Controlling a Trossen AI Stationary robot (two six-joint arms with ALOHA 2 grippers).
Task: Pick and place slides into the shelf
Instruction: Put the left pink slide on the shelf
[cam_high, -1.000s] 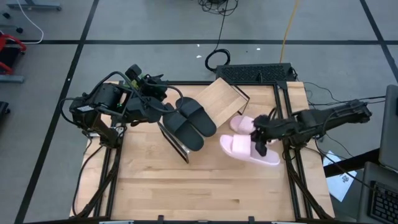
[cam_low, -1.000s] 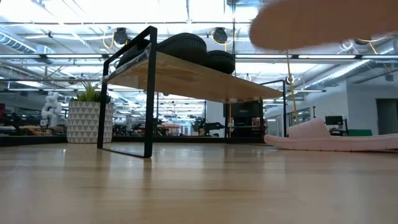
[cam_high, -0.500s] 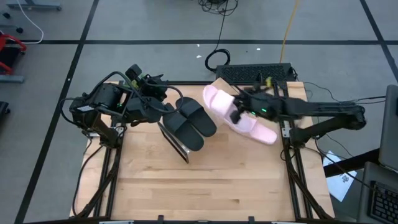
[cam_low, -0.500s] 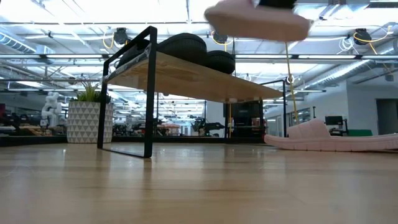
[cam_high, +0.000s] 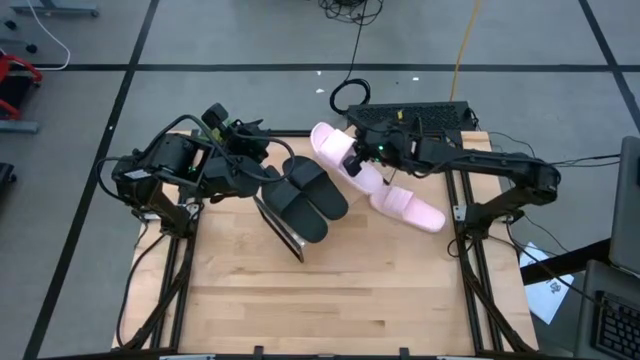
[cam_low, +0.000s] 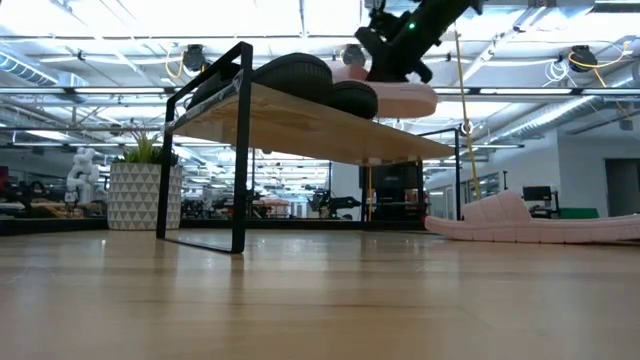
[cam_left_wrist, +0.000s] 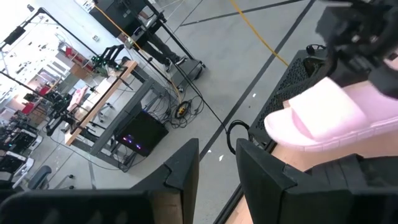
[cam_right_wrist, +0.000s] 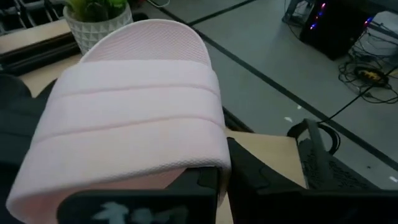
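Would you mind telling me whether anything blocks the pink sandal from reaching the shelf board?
Nothing visible does. The right pincer holds the pale pink foam sandal over bare light wooden shelf board, beside the black foam sandals.

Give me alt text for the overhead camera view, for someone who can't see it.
Seen from above, the right gripper holds a pale pink foam slide sandal over the light wooden shelf, beside two black foam slide sandals already on it. A second pale pink slide lies on the wooden table, and the left gripper waits by the shelf's left end.
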